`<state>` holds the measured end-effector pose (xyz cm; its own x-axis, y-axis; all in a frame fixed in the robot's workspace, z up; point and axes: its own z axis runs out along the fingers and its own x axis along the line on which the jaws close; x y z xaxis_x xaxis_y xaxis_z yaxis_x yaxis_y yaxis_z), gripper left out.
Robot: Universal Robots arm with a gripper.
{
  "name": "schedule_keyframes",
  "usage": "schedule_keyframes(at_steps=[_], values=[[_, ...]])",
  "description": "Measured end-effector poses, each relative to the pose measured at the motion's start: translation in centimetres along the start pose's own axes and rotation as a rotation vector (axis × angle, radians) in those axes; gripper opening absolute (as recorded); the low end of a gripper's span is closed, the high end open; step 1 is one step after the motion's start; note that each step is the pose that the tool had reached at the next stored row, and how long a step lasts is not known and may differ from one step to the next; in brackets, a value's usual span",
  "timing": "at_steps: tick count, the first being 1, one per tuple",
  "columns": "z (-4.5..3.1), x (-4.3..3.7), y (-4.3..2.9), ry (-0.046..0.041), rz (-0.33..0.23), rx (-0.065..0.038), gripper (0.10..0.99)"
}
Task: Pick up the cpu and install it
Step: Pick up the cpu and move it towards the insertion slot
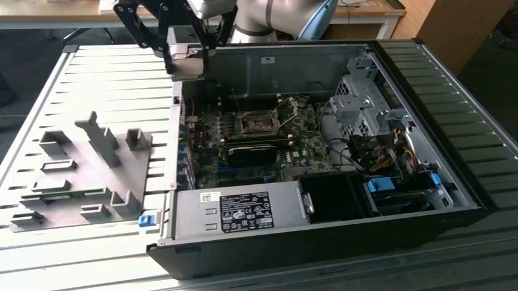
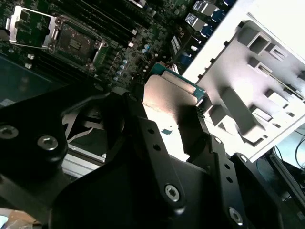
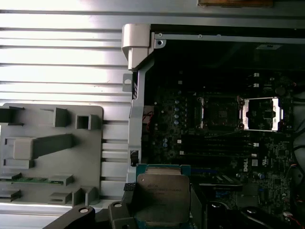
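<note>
Exterior view, left to right: a grey tray (image 1: 89, 176) with plastic blocks sits on the slatted table (image 1: 105, 79), just beside the open computer case (image 1: 453, 151).

The gripper (image 1: 188, 57) hangs over the case wall on the exterior view's left, near the far corner. It's clamped on the cpu (image 1: 191, 65). The cpu is up in the air there, well apart from the socket (image 1: 261, 124).

The socket sits mid-motherboard (image 1: 242, 151), with the wire lever up. The power supply (image 1: 235, 212) lies along the near edge of the case, and the drive cage (image 1: 364, 103) is on the exterior view's right.

Second wrist view: black fingers (image 2: 143, 133) pinch the cpu (image 2: 169, 88) on two opposite edges. The silver top catches the light and the green rim is visible. The tray (image 2: 248, 95) and socket (image 2: 71, 43) are in the background on either side of the chip.

First wrist view: the cpu (image 3: 162, 191) is seen top-on in the gripper (image 3: 162, 212), over the case wall next to the board edge. The socket (image 3: 221, 112) is well apart from it, and the socket's metal cover plate (image 3: 261, 113) is flipped open beside it.
</note>
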<state>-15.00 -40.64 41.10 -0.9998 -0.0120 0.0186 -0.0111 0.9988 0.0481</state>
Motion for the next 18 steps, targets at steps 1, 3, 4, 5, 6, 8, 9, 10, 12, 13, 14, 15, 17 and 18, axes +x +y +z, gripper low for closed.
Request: schedule_keyframes(at_steps=[1, 3, 4, 5, 6, 8, 9, 10, 12, 13, 14, 15, 17, 18], values=[[0.00, -0.16, 0.00, -0.0001, 0.000, 0.000, 0.541], [0.01, -0.54, -0.01, -0.0001, 0.000, 0.000, 0.541], [0.01, -0.75, -0.01, -0.0001, 0.000, 0.000, 0.541], [0.01, -0.95, -0.01, -0.0001, 0.000, 0.000, 0.541], [0.01, -1.14, -0.01, -0.0001, 0.000, 0.000, 0.541], [0.02, -1.48, -0.01, -0.0001, 0.000, 0.000, 0.541], [0.02, -1.63, -0.01, -0.0001, 0.000, 0.000, 0.541], [0.02, -1.76, -0.01, -0.0002, 0.000, 0.000, 0.541], [0.03, -2.04, -0.01, -0.0003, 0.000, 0.000, 0.541], [0.03, -2.17, -0.01, -0.0003, 0.000, 0.000, 0.541], [0.03, -2.31, -0.01, -0.0003, 0.000, 0.000, 0.541], [0.04, -2.44, -0.01, -0.0004, 0.000, 0.000, 0.541], [0.04, -2.67, -0.02, -0.0005, 0.000, 0.000, 0.541], [0.05, -2.79, -0.02, -0.0005, 0.000, 0.000, 0.541]])
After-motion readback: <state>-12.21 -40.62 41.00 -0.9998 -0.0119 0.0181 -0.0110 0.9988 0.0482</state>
